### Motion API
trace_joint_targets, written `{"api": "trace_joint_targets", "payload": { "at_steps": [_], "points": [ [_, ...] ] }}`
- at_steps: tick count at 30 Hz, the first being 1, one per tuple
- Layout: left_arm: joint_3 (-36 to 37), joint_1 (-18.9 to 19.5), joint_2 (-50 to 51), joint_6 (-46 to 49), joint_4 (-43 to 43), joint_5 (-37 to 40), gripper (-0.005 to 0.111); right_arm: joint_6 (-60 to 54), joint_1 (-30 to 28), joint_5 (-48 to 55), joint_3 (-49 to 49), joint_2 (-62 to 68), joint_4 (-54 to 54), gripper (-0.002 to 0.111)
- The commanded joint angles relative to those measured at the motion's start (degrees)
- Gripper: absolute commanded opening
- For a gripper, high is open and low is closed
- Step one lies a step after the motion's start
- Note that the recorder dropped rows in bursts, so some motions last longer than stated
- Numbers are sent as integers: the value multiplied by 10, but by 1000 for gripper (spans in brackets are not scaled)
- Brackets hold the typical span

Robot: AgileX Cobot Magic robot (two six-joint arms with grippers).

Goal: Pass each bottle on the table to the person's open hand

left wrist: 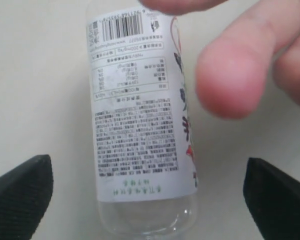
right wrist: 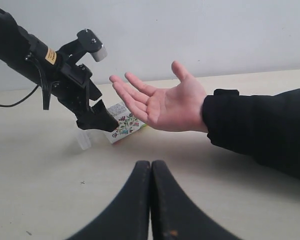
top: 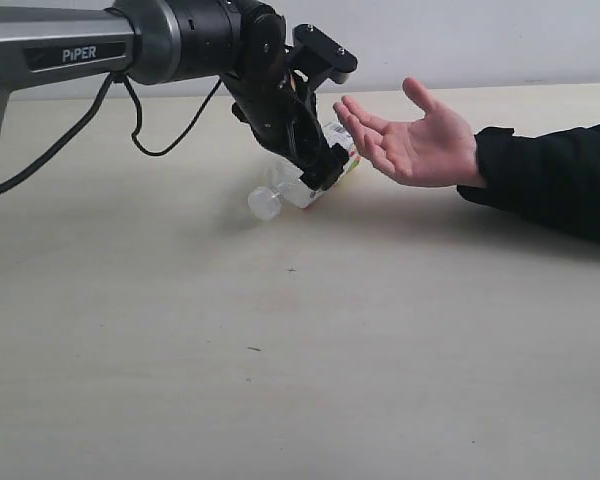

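Note:
A small clear bottle (top: 288, 190) with a white cap and colourful label lies on its side on the pale table (top: 280, 380). My left gripper (top: 320, 172) hangs over it, open, one finger on each side and neither touching the bottle (left wrist: 140, 125). The bare hand (top: 415, 145) with a black sleeve is held palm up just right of the bottle, its fingertips (left wrist: 230, 80) over the bottle's far end. In the right wrist view the bottle (right wrist: 124, 125) shows beside the left gripper (right wrist: 97, 120) and the hand (right wrist: 162, 102). My right gripper (right wrist: 151, 167) is shut and empty. The other bottles are out of view.
The black-sleeved forearm (top: 550, 175) lies across the table's right side. A black cable (top: 130, 120) hangs from the left arm (top: 80, 50). A pale wall (right wrist: 190, 30) stands behind the table.

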Motion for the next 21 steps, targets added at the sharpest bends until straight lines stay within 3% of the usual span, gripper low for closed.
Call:
{"api": "trace_joint_targets", "payload": {
  "at_steps": [1,21],
  "points": [
    [-8,-1,17,1,1,-8,99,-4,-2,-7,2,-3,0,0],
    [-8,5,51,1,7,-59,99,-4,-2,-7,2,-3,0,0]
  ]
}}
